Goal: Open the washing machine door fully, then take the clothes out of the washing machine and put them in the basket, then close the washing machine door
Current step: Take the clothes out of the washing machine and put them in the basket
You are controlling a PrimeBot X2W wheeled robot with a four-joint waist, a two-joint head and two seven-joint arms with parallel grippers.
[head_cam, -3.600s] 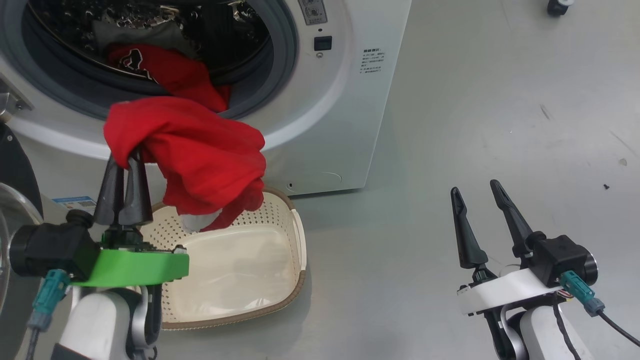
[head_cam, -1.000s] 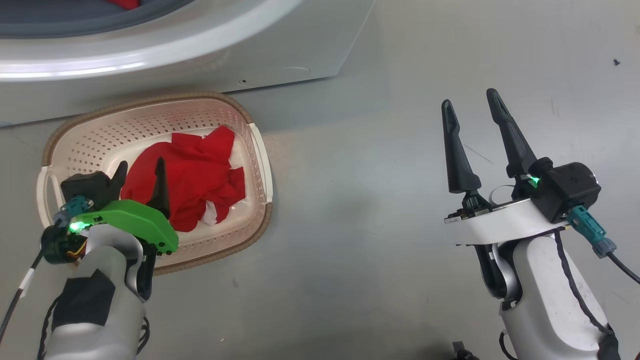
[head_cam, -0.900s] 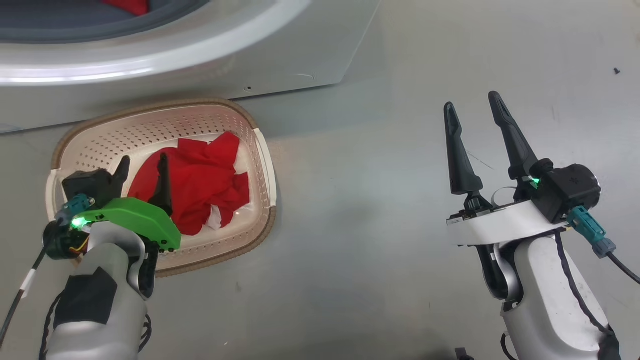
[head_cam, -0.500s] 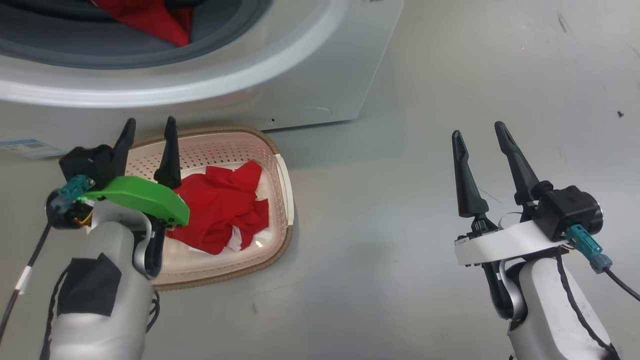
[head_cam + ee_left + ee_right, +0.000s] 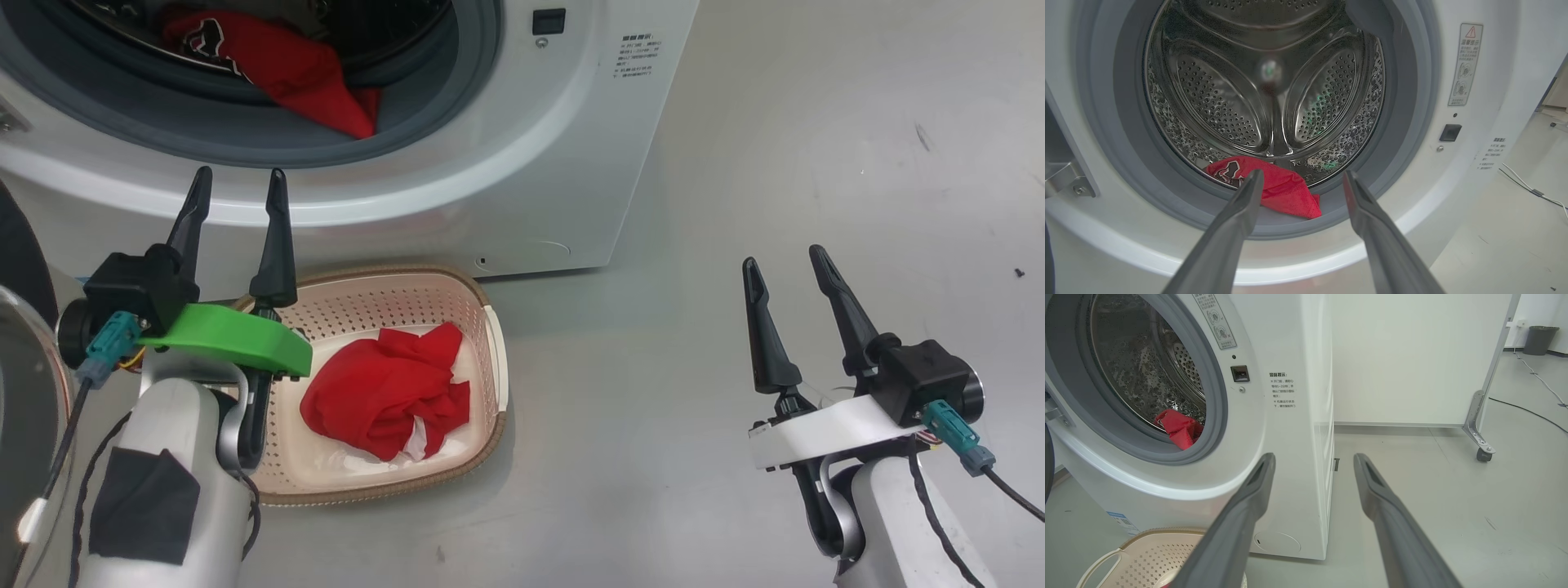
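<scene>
The washing machine (image 5: 522, 163) filled the far left of the scene, its round mouth uncovered and its right front corner standing as a hard vertical edge in the right wrist view. To the right of that corner the grey floor (image 5: 735, 163) ran wide and bare, with a white panel on a castor (image 5: 1484, 451) far off. The door (image 5: 23, 269) stood swung out at the left, its black rim and clear bowl cutting into the left edge of the head view, just beside the left forearm.

On the floor close under the machine's front, near its lower right corner, sat the basket (image 5: 490, 367); whether its far rim touched the machine could not be told. Its right and near sides faced open floor. In it lay a red bundle (image 5: 384, 392) of clothes, with a bit of white cloth (image 5: 416, 445) showing under its near edge.

A red jersey (image 5: 1282, 190) lay at the bottom of the steel drum (image 5: 1265, 81), one end draped out over the grey gasket (image 5: 245, 143) towards the lower lip of the opening.

The left pincer (image 5: 239, 173) hung over the basket's far left end, fingers spread wide and holding nothing — their tips pointed at the lower rim of the opening, framing the jersey in the left wrist view, apart from it. The right pincer (image 5: 782, 257) hung well to the right over bare floor, also spread wide and empty, clear of the machine's corner.
</scene>
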